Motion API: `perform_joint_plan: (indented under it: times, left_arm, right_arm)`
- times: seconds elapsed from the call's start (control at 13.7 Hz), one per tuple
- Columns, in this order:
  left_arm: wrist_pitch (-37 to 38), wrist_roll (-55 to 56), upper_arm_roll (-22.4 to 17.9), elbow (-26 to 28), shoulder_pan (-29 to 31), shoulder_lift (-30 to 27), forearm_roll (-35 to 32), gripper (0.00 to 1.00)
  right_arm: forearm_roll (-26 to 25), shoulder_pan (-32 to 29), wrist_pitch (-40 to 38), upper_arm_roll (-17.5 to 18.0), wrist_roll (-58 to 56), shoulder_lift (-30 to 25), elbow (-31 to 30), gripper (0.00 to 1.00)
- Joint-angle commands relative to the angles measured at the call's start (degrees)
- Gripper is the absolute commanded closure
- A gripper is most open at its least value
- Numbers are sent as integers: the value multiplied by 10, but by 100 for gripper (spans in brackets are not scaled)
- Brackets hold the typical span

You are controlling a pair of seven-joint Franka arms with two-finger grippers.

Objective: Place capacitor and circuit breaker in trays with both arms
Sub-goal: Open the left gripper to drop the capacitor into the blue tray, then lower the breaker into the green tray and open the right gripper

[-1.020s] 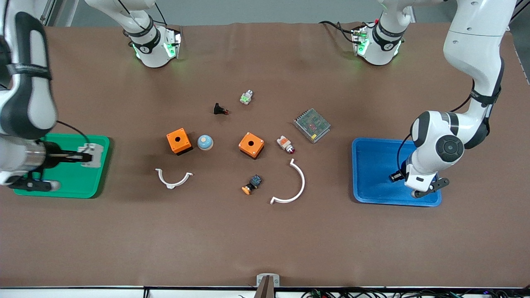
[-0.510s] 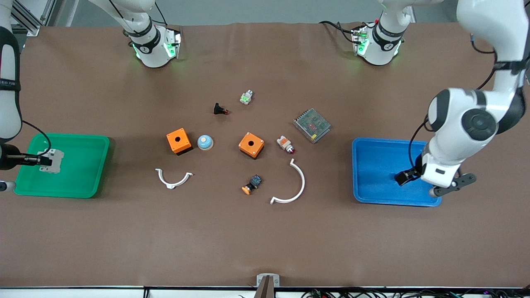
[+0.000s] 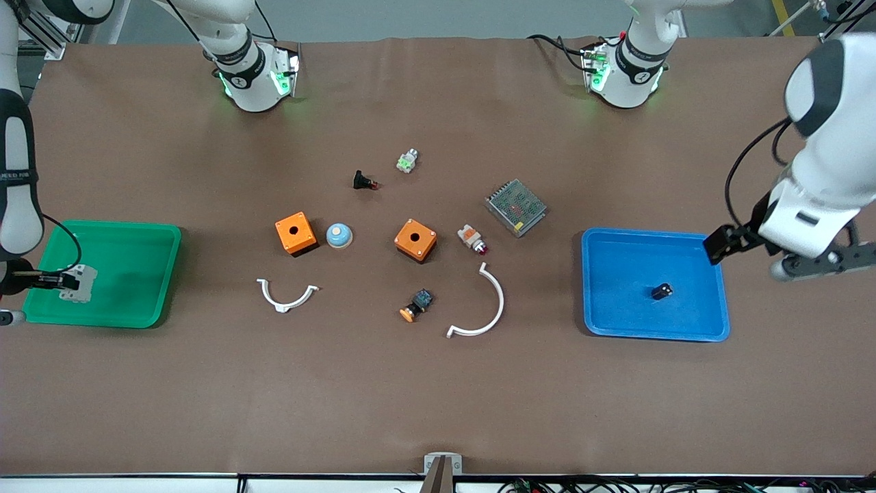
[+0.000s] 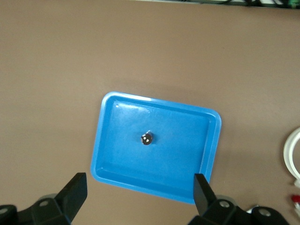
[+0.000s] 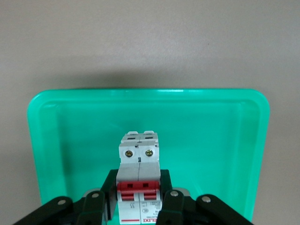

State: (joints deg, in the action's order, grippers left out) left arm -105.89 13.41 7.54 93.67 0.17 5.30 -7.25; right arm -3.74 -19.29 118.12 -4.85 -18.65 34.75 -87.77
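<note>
From the front camera I lose most of the right gripper (image 3: 27, 281) off the picture's edge. In the right wrist view its fingers cover the circuit breaker's (image 5: 139, 187) lower sides. The left gripper's (image 4: 140, 197) fingers are cut off by the wrist view's edge.

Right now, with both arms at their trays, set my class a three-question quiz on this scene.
1. True or false: the capacitor lies in the blue tray.
2. What does the right gripper hold?
A. an orange box
B. the circuit breaker
C. a white arc
3. Fill in: the left gripper is ____.

Key: 1 true; 2 B, over the green tray; 3 open, up above the blue tray.
</note>
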Motion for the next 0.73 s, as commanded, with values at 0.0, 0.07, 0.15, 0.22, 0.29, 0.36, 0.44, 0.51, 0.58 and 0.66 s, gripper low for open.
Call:
perform_joint_plan:
  times: [0.0,0.07,0.15,0.22,0.29,0.36,0.44,0.51,0.58,0.66]
  left_arm:
    - [47,-77,0,7,8,-58,36,0]
    - [65,-94,-2,6,8,-71,41,0]
    - [83,-99,-2,1,8,-82,41,0]
    - [103,-100,-2,-2,7,-87,42,0]
    - [113,-99,-1,-2,4,-102,43,0]
    - [121,-94,1,-3,2,-103,43,0]
    - [136,-99,1,-4,2,-104,43,0]
    - [142,-100,1,-6,5,-105,43,0]
    - [143,-100,0,-9,7,-104,44,0]
    - [145,-100,0,-9,7,-104,44,0]
  right_arm:
    - [-15,-14,29,13,-2,25,10,86]
    - [-13,-17,42,13,-2,30,9,86]
    - [-12,-18,43,13,-2,36,10,86]
    - [-12,-21,43,13,-2,40,9,86]
    - [-12,-22,43,13,-2,44,8,86]
    - [-11,-22,43,13,-2,46,8,86]
    - [-10,-22,42,13,-2,46,6,85]
    - [-9,-22,42,13,-2,46,4,83]
    - [-8,-23,42,13,-2,47,3,81]
    - [-8,-26,42,14,-2,47,1,81]
